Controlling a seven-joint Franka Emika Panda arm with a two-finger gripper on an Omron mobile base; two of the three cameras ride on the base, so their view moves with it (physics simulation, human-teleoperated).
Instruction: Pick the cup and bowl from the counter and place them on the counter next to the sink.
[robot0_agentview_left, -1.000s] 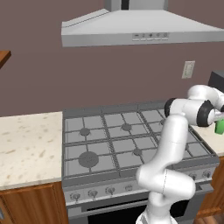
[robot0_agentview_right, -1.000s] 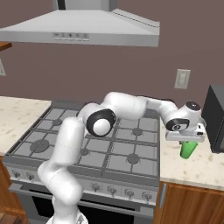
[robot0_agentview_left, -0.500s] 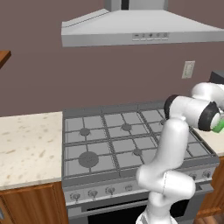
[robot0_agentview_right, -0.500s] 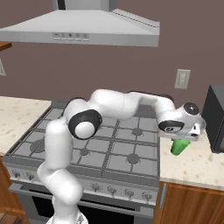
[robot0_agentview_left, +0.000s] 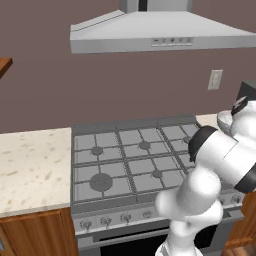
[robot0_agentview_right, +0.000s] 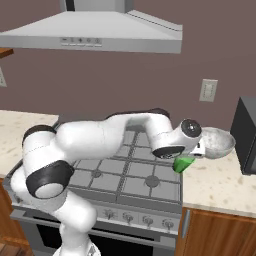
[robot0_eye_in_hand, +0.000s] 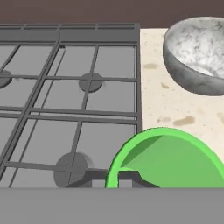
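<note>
My gripper (robot0_agentview_right: 187, 158) is shut on the rim of the green cup (robot0_agentview_right: 183, 164), which hangs tilted over the right edge of the stovetop. In the hand view the cup (robot0_eye_in_hand: 168, 159) fills the lower right, a dark fingertip (robot0_eye_in_hand: 124, 177) pinching its rim. The grey-white bowl (robot0_agentview_right: 216, 142) rests on the speckled counter (robot0_agentview_right: 220, 182) just right of the hand, apart from it. The bowl (robot0_eye_in_hand: 197, 50) sits upper right in the hand view, and its edge (robot0_agentview_left: 225, 119) peeks out behind the arm. The sink is out of view.
A grey gas stovetop (robot0_agentview_right: 127, 172) with grates lies between two stretches of counter (robot0_agentview_left: 30, 165). A dark microwave (robot0_agentview_right: 245, 135) stands at the far right. The range hood (robot0_agentview_left: 160, 32) hangs overhead, and my own arm arches across the stove.
The hand has carried the cup leftward from over the right counter to the stove's edge. The elbow has swung down and forward. The bowl has not moved.
</note>
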